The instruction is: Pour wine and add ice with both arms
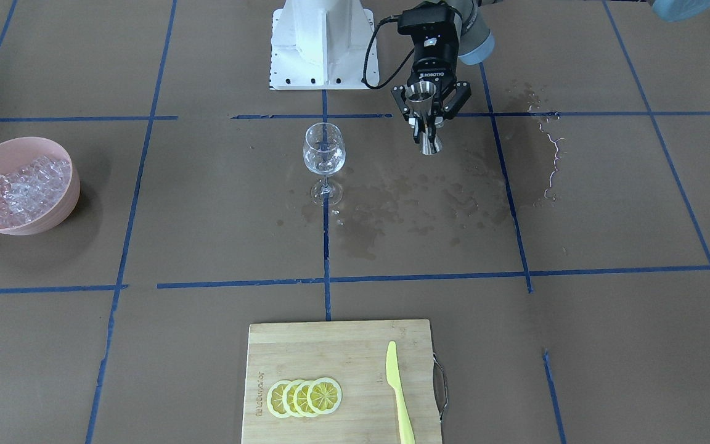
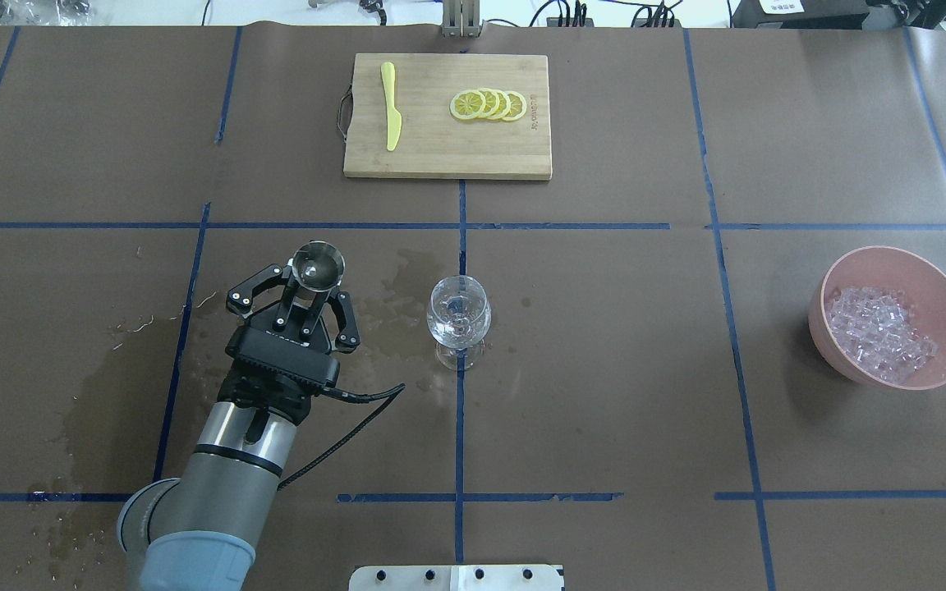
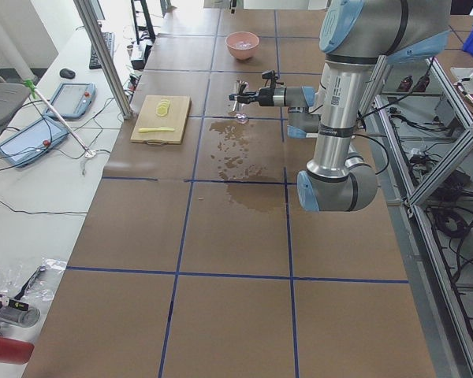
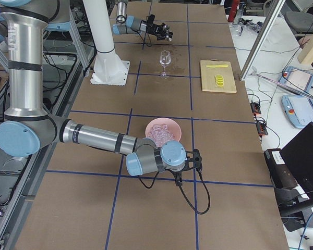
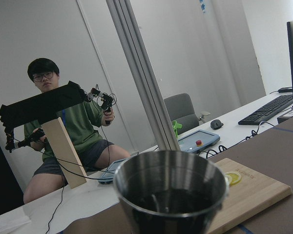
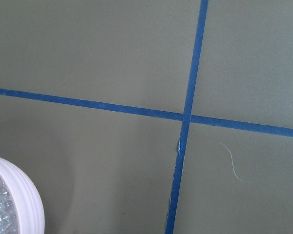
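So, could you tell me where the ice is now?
In the overhead view the ice lies in the pink bowl at far right, well right of the wine glass.

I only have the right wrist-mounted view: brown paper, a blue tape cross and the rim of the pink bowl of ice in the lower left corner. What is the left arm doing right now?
Observer: The left gripper is shut on a steel jigger, held upright in the air.
Operator: Is it over the glass?
Observer: No. The wine glass stands upright to one side of the jigger, apart from it.
Operator: Anything else out there?
Observer: A wooden cutting board on the operators' side carries four overlapping lemon slices and a yellow knife.
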`<state>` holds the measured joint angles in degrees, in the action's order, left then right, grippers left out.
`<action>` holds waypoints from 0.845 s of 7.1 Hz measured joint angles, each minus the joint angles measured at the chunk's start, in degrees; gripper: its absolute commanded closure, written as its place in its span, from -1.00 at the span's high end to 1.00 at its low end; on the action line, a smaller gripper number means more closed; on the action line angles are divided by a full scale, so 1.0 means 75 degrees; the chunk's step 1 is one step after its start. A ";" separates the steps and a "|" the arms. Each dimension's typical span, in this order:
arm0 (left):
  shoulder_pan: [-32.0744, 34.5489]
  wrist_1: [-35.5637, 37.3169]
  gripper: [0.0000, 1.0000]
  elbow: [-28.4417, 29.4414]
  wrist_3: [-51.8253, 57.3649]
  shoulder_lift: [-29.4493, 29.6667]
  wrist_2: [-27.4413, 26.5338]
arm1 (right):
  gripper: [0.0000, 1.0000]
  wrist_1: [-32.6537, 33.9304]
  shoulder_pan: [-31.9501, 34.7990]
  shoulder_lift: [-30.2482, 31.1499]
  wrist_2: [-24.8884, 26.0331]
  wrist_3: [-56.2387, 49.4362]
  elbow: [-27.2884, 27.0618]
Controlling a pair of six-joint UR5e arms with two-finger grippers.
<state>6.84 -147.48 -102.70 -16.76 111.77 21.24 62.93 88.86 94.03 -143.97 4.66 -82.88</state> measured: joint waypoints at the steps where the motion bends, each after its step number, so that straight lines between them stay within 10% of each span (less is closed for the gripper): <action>1: -0.0020 0.0544 -1.00 0.0028 0.0005 0.0253 -0.0005 | 1.00 0.0000 0.0000 -0.0001 0.0000 0.0000 0.0000; 6: -0.0060 0.2654 -1.00 0.0153 0.0482 0.0904 -0.0038 | 1.00 0.0005 0.0000 -0.0003 -0.0001 0.0000 0.0017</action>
<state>6.39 -127.57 -101.56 -13.15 118.55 20.95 62.97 88.86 94.01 -143.98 4.66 -82.75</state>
